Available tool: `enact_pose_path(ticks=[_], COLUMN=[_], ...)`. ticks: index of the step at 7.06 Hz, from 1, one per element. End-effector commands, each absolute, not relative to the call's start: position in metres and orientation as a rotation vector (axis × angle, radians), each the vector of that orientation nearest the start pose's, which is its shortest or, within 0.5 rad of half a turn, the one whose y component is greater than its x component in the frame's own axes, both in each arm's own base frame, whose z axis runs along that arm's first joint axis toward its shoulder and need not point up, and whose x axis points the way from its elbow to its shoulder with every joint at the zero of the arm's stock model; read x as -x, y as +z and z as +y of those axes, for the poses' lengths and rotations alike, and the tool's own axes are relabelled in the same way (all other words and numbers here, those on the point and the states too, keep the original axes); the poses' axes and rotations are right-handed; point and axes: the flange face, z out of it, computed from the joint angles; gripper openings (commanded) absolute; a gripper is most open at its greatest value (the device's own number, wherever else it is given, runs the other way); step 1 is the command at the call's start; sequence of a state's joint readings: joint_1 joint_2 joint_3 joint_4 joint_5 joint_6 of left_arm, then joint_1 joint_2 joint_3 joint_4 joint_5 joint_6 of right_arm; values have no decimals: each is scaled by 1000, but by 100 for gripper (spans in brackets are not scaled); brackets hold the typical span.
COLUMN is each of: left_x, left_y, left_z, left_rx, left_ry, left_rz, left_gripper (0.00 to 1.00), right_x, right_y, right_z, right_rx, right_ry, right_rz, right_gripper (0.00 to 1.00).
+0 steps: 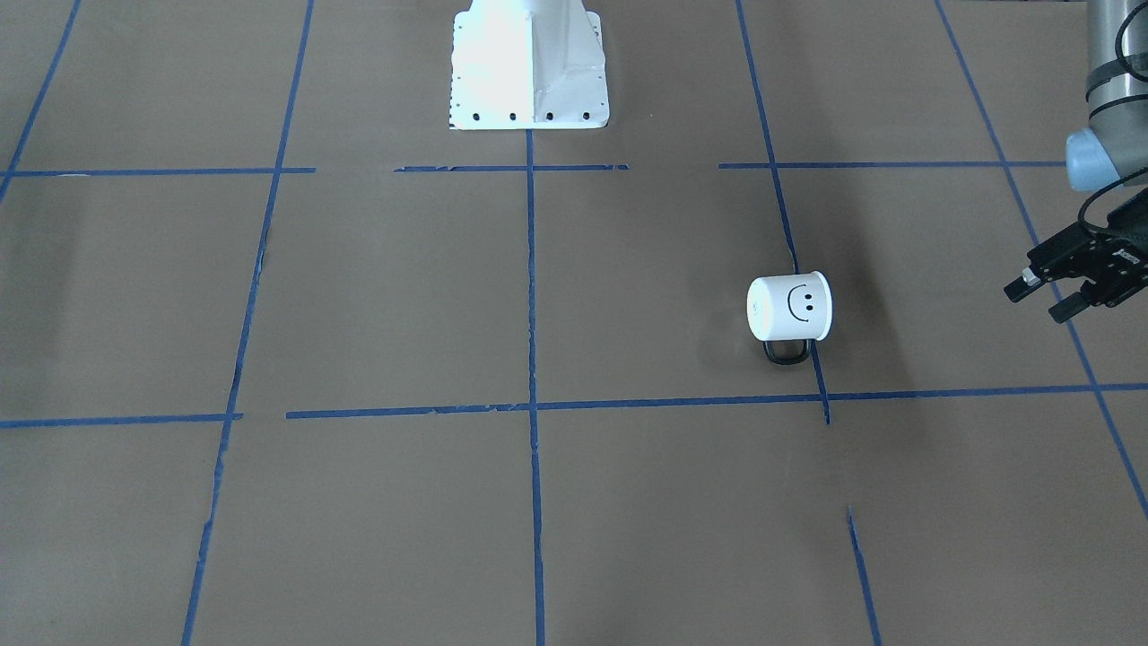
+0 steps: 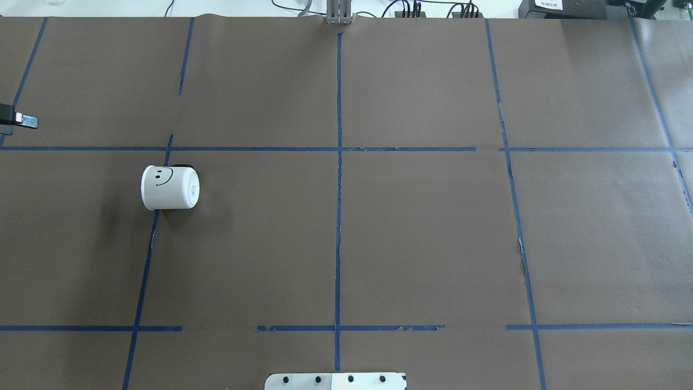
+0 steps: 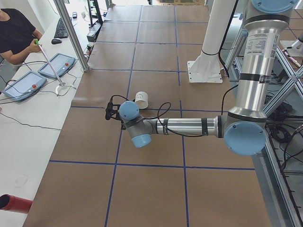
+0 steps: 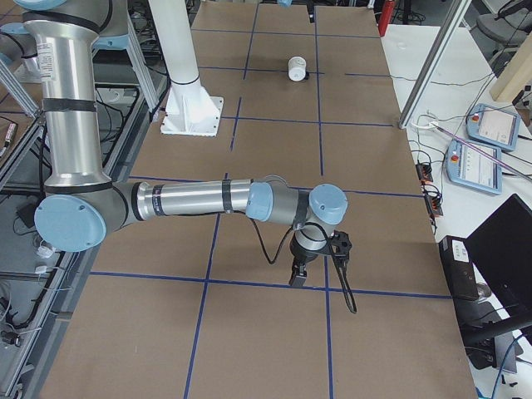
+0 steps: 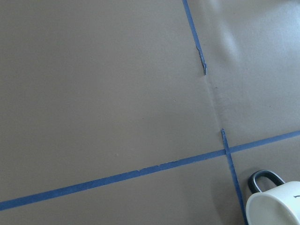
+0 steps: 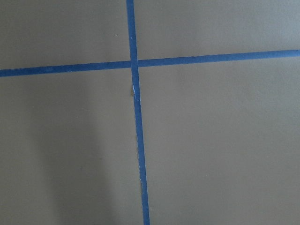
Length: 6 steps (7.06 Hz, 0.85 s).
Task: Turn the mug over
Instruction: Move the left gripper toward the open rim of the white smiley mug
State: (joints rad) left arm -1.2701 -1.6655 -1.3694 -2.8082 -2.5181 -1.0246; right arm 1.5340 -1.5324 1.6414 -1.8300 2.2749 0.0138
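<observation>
Your small white enamel mug (image 1: 789, 308) lies on its side on the brown-paper-covered bench (image 1: 359, 296), in the robot's left half. It rests across one of the blue tape lines (image 1: 531, 269), just on the robot's side of a tape crossing. Its closed bottom faces the middle of the bench and its open mouth faces the robot's left end. The black smiley face (image 1: 800, 303) is turned upward, and the thin black loop handle (image 1: 787, 353) points toward your side, low against the paper. The left pincer (image 1: 1040, 301) hangs out beyond the mug's open end, well apart from it and touching nothing. Its two black fingers (image 1: 1064, 311) are spread, with a clear gap between them. From overhead you see only one fingertip (image 2: 26, 120) poking in at the left edge, while the left wrist camera catches the mug's pale rim and handle in its lower right corner. The right pincer (image 4: 298, 274) shows only in the side view from the robot's right, pointing down over the bench beside a tape crossing, at the far end from the mug. From that view you cannot tell whether it is spread or pressed together. The right wrist camera shows only brown paper and crossing tape. The white metal pedestal (image 1: 529, 67) stands at the middle of the bench's robot-side edge.
</observation>
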Motion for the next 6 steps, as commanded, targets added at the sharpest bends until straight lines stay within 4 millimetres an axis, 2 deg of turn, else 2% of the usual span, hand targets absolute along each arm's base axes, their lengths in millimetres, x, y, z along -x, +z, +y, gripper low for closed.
enact_pose_path(ticks=[1,3,4,5,6], left_x=[-113,-157,-166,-172,-192], left_y=[562,567,563,559,564], left_z=[-503,-485,-481,-475,-465], left_rx=[-270,-265,-247,-321,-339], left_ry=[-185,-293,-322,-343,-344], left_rz=[1376,1472,1505,1565,1594], left_gripper=[100,100,100,100,100], right_x=[-51,-51,-51,-51,-51], right_y=[635,635,635,635,635], right_z=[-496,-496,-496,-496,-496], right_rx=[162,162,162,162,162], right_ry=[31,31,31,31,31], right_rz=[-699,-699,-699,-699,-699], right_gripper=[100,100,100,100,100])
